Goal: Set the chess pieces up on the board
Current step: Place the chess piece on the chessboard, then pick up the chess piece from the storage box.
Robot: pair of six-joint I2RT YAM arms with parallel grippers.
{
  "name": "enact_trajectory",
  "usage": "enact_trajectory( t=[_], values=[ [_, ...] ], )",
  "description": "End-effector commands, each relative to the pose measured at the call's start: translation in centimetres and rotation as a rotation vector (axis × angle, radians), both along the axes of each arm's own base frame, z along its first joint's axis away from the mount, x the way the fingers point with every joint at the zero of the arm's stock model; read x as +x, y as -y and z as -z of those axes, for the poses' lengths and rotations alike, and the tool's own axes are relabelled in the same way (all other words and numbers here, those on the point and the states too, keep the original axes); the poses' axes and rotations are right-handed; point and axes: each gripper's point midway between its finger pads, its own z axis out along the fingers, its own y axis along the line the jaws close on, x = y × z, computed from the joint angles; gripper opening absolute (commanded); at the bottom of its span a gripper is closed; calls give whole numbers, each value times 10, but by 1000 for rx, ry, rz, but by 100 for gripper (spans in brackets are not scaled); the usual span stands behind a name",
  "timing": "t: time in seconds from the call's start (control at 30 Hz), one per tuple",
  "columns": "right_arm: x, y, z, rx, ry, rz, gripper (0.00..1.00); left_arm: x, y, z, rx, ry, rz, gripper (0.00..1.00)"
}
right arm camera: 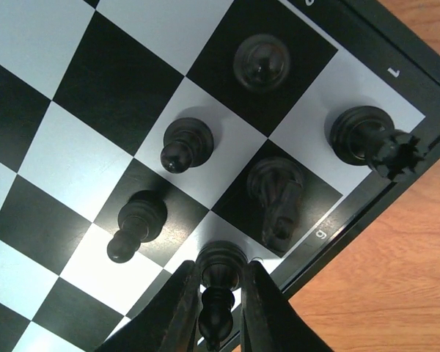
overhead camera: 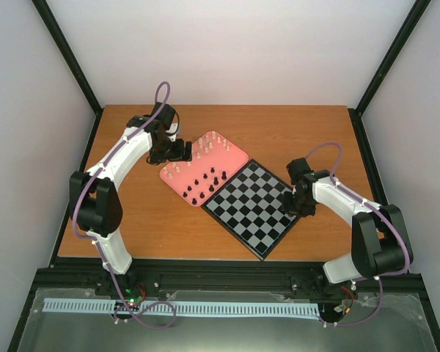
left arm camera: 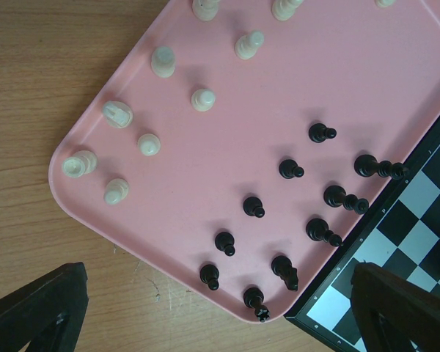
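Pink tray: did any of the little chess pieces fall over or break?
Nothing stands out. The black pieces on the pink tray stand upright, and none has spilled onto the table. The cream pieces look whole too, though their lean is hard to judge from above.

6 black pieces (right arm camera: 277,194) crowd the right claw (right arm camera: 220,275).

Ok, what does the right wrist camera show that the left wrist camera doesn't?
Only right wrist: six black pieces standing in a corner of the board, among them a rook and a knight, with the right pincer flanking one edge piece. Only left wrist: the pink tray holding cream pieces and unplaced black ones. Both: the board and the wooden table.
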Motion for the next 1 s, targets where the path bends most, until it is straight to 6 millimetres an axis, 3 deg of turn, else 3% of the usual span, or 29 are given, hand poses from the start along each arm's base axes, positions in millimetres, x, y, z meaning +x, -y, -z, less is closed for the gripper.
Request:
enact_trajectory(
  t=[0.0,0.17,0.37,0.53,0.7,0.87,0.97],
  values=[
    [0,4,1,-11,4,8,18,4,0,-8,-15,24,-10,100],
    [-5,-1,-13,31,16,-7,27,4,0,-8,-15,24,-11,100],
    [-9,0,-49,35,51,-23,32,4,0,-9,-15,25,-11,100],
    [15,-14,-90,90,135,-66,44,4,1,-10,-21,28,-10,100],
    [65,-63,-117,153,217,-184,51,4,1,-11,-23,29,-11,100],
    [117,-150,-131,206,281,-384,56,5,-1,-15,-13,38,-13,100],
    [134,-191,-113,224,247,-461,57,5,-4,-15,3,40,-15,100]
  ],
)
